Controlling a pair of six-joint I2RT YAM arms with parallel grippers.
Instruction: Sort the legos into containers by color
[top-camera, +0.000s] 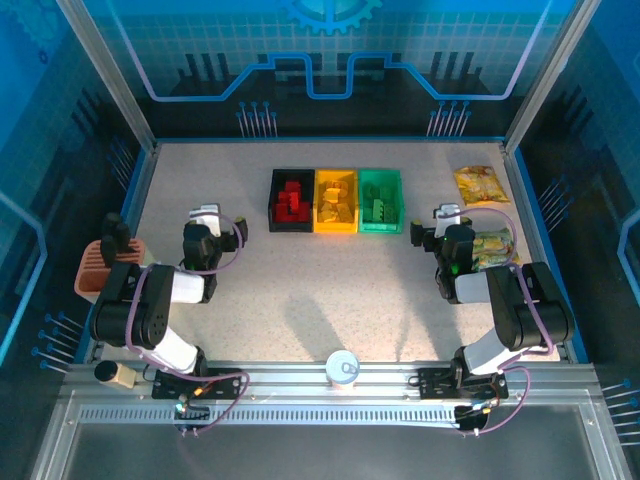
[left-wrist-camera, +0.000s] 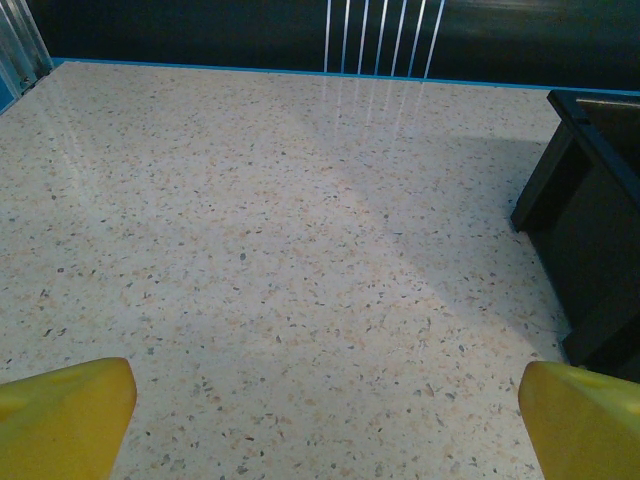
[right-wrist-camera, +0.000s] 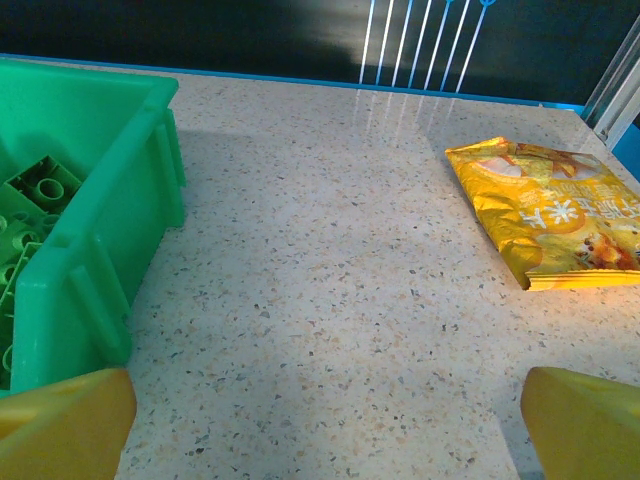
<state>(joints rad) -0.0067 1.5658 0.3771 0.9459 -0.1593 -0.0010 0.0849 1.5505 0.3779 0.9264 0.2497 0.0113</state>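
Three containers stand side by side at the back middle of the table. The black bin (top-camera: 272, 200) holds red legos (top-camera: 292, 202), the yellow bin (top-camera: 335, 173) holds yellow legos (top-camera: 336, 206), and the green bin (top-camera: 400, 202) holds green legos (top-camera: 378, 208). My left gripper (top-camera: 205, 214) hangs open over bare table left of the black bin (left-wrist-camera: 590, 200), nothing between its yellow fingers (left-wrist-camera: 60, 415). My right gripper (top-camera: 447, 213) is open too, to the right of the green bin (right-wrist-camera: 95, 240), where green legos (right-wrist-camera: 35, 190) show inside. Its fingers (right-wrist-camera: 585, 425) are empty.
A terracotta ridged holder (top-camera: 95, 268) sits at the left edge by the left arm. Two yellow-green snack packets lie at the right, one at the back (top-camera: 478, 185) and one (top-camera: 492, 248) beside the right arm. A white cup (top-camera: 342, 367) stands on the front rail.
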